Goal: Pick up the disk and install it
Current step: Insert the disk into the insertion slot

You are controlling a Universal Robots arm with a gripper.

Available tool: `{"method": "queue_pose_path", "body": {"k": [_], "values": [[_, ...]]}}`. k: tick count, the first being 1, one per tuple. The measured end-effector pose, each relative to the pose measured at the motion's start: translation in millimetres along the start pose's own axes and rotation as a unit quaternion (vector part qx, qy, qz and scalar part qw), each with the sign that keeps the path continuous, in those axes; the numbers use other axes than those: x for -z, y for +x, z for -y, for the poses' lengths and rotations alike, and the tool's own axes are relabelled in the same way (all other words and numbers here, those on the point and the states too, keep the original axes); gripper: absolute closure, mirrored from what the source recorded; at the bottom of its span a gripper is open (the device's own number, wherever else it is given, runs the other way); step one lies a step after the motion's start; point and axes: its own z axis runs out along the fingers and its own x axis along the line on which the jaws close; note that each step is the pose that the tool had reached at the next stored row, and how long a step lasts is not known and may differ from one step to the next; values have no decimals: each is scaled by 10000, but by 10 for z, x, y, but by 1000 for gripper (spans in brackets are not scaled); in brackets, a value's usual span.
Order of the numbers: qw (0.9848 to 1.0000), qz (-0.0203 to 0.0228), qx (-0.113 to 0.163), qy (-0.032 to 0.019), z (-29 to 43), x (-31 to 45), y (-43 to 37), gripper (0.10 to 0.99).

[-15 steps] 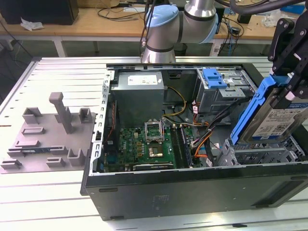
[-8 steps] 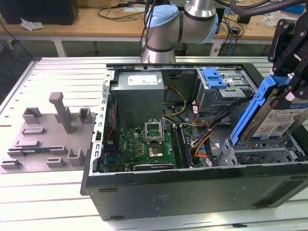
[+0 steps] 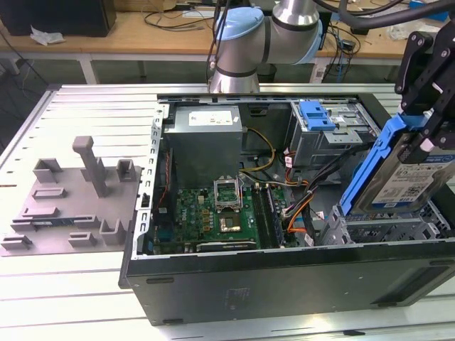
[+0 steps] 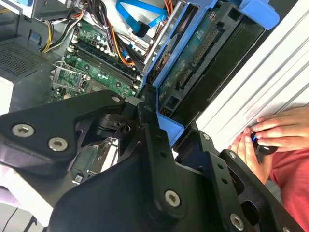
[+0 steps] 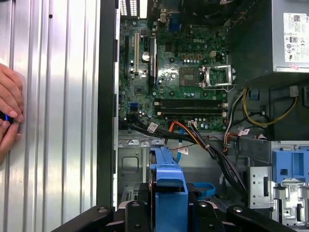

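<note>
The case [image 3: 213,288] lies open on the slatted bench [image 3: 71,106]. Inside, the board [image 3: 224,213] fills the floor towards the exterior view's left, and cables [image 3: 298,209] run between it and the metal bay [image 3: 377,231] in the corner at the exterior view's right. Behind the bay stands the cage [image 3: 323,131] with its blue latch. Open room lies above the bay. The case's side wall closes it in on the exterior view's right and the cables crowd it on the other side.

The fixture [image 3: 78,202] sits on the bench just outside the case, at the exterior view's left. In both wrist views a person's hand [image 5: 9,111] rests on the bench beyond the case wall, well clear of the arm.

The tool [image 3: 419,138] is clamped on the disk [image 3: 409,177], its black fingers [image 4: 154,140] pressing the blue frame from both sides. The disk hangs steeply tilted above the bay, label towards the exterior camera, with its lower end close over the bay's rim. Whether it touches the rim cannot be told.
</note>
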Motion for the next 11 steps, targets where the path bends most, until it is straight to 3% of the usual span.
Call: {"method": "queue_pose_path", "body": {"k": [11], "values": [[10000,0,0,0,3,-49,2,718]]}}
